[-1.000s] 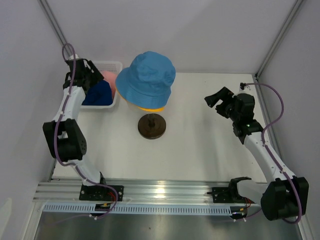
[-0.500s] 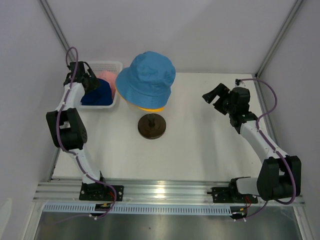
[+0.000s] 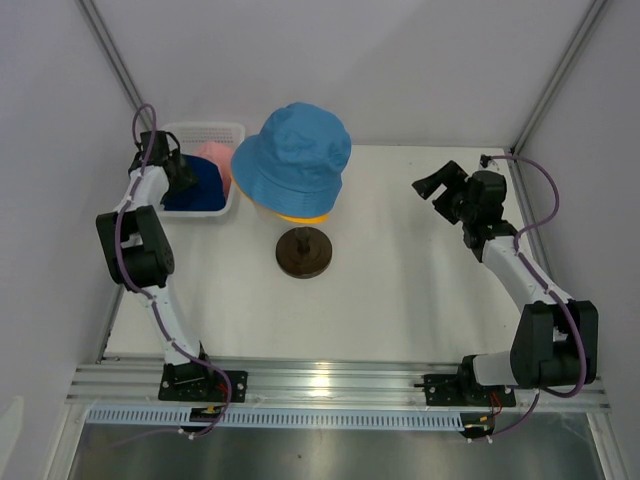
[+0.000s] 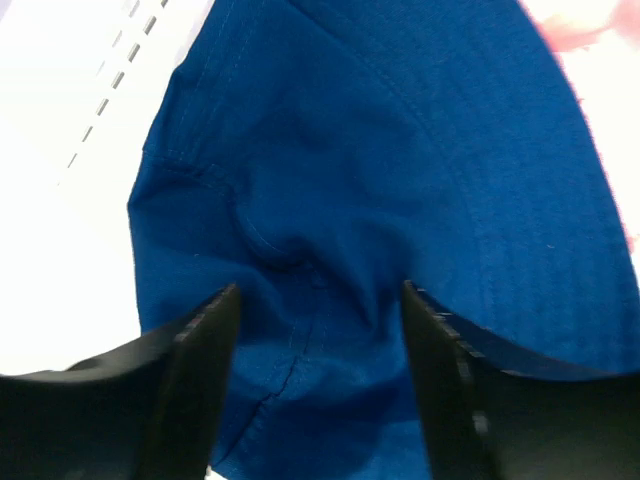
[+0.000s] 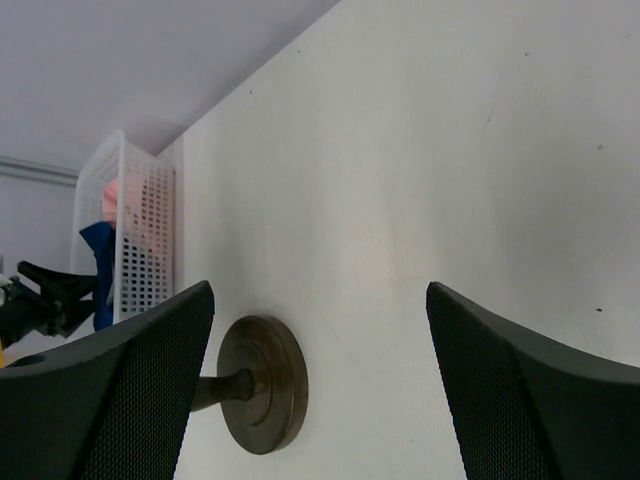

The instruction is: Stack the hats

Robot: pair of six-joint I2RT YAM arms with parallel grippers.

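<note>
1. The left gripper (image 4: 318, 300) hangs inside the basket (image 3: 215, 128). Its jaws are fairly wide apart and have nothing clamped.
2. The navy hat (image 4: 380, 150) lies right beneath it, with a pucker of cloth rising between the fingers (image 4: 200, 370).
3. The pink hat (image 4: 580, 25) lies just beyond the navy hat and touches it.
4. The blue hat (image 3: 295, 150) sits on the stand, well off to this gripper's right. The yellow hat (image 3: 300, 217) is under it, with only a strip of brim showing.
5. The right gripper (image 5: 318, 290) is wide open and empty above the bare surface (image 3: 400, 280). The stand's base (image 5: 262, 385) is ahead of it.
6. Handling, as a judgement: the navy hat looks light, soft and floppy, so it should sag and fold once lifted, and there is little risk of damage.
7. The raised fold of the crown between the jaws is probably the best hold. A pinch on the brim alone would let the crown droop and could catch the basket wall.
8. The pink hat may drag along with it.
</note>
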